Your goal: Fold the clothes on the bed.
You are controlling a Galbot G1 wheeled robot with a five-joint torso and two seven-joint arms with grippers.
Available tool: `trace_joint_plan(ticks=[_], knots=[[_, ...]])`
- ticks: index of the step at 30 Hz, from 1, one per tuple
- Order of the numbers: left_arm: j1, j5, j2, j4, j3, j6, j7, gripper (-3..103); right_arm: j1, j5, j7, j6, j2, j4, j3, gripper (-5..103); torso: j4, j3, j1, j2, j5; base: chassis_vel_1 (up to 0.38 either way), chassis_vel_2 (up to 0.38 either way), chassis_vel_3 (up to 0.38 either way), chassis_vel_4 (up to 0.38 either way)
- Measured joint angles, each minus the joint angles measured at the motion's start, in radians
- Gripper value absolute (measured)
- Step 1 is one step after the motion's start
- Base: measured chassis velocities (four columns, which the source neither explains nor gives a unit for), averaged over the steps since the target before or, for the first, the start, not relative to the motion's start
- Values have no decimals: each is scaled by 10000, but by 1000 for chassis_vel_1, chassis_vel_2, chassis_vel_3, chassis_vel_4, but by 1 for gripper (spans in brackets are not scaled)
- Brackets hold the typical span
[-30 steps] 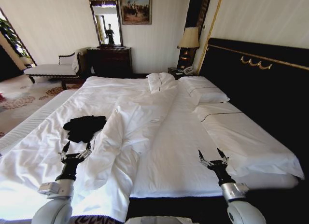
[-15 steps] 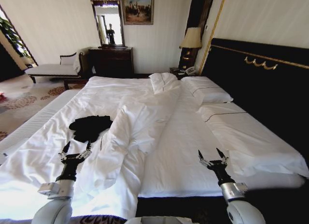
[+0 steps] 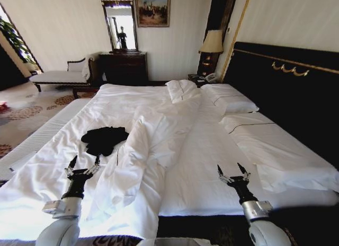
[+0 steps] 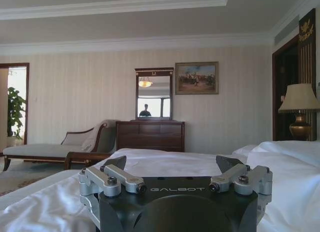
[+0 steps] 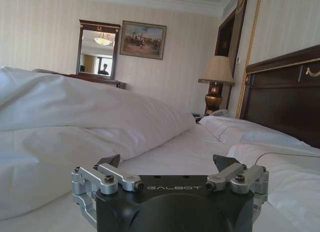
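On the left half of the large white-sheeted double bed [image 3: 212, 150], seen from the head view, lies the small black soft-fabric top [image 3: 104, 139], crumpled into a loose, uneven heap with folds and a dull, matte look. No lettering can be made out on it. It rests on the wrinkled white duvet, just beside a long rumpled ridge of thick white duvet [image 3: 143, 150] that runs down the middle of the bed and spills over the near edge. Two plump white pillows [image 3: 233, 103] with thin dark piping lie along the tall dark wooden headboard [image 3: 286, 92] with gold trim on the right.

The left gripper [image 3: 83, 165], black with silver metal linkages, hovers over the duvet near the foot of the bed, short of the black top and not touching it; its jaws are spread apart and hold nothing. In the left wrist view the same gripper [image 4: 171, 164] points across the white bedding toward the far wall. The right gripper [image 3: 233, 170] is held low over the near right part of the bed, well apart from the top, jaws likewise spread and empty. In the right wrist view it [image 5: 166, 163] faces the puffy duvet ridge and the pillows.

Against the striped far wall stand a dark wooden dresser [image 3: 124, 67] under a framed mirror [image 3: 119, 25], a gilt-framed painting [image 3: 153, 9], a grey upholstered chaise [image 3: 61, 75] and a brass lamp with a cream shade [image 3: 212, 49].
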Motion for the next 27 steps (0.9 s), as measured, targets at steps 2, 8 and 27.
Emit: trace_joint_plan(ticks=[2, 8, 27], knots=[[0, 7, -6, -3, 6, 3, 1, 100, -3, -6, 11, 0, 23, 2, 0, 100, 0, 0, 0, 0, -1, 99, 105, -104, -87], [13, 9, -11, -9, -3, 3, 4, 100, 8, -11, 38, 0, 29, -17, -11, 100, 0, 0, 0, 0, -1, 92, 85, -91, -81], [165, 2, -86, 19, -56, -51, 43, 100, -67, -46, 15, -2, 84, 59, -12, 100, 0, 0, 0, -1, -1, 84, 79, -78, -74]])
